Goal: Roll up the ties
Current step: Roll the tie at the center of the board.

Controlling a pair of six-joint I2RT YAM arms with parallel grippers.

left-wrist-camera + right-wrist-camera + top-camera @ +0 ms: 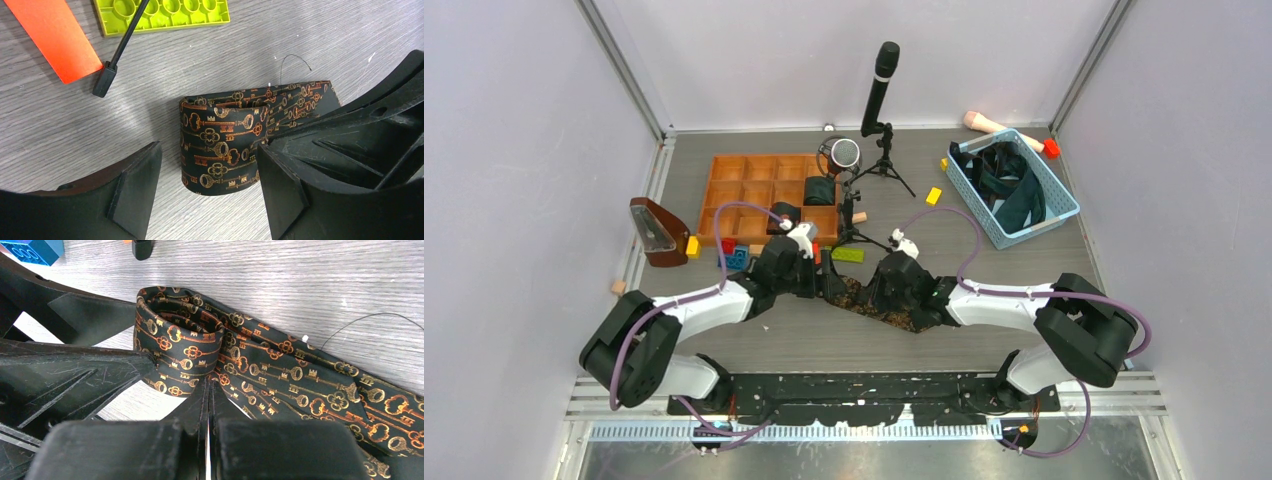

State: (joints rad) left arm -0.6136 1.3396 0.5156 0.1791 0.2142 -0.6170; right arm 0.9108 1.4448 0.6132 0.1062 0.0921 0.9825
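A black tie with a brown-gold key pattern (280, 370) lies on the grey table, one end wound into a small upright coil (220, 145). My left gripper (210, 195) is open, one jaw on each side of the coil and not touching it. My right gripper (210, 385) is shut, its tips pressed where the coil meets the flat tail; light shows between its fingers. From above, both grippers meet at the table's middle, left gripper (822, 283), right gripper (866, 290), with the tie's tail (894, 315) under the right wrist. More dark ties (1009, 185) sit in a blue basket.
A green studded plate (165, 15), an orange block (55, 40) and a black tripod leg (120, 45) lie just beyond the coil. A blue brick (30, 250) is near. A wooden compartment tray (734, 195), microphones on tripods (879, 90) and the blue basket (1064, 205) stand farther back.
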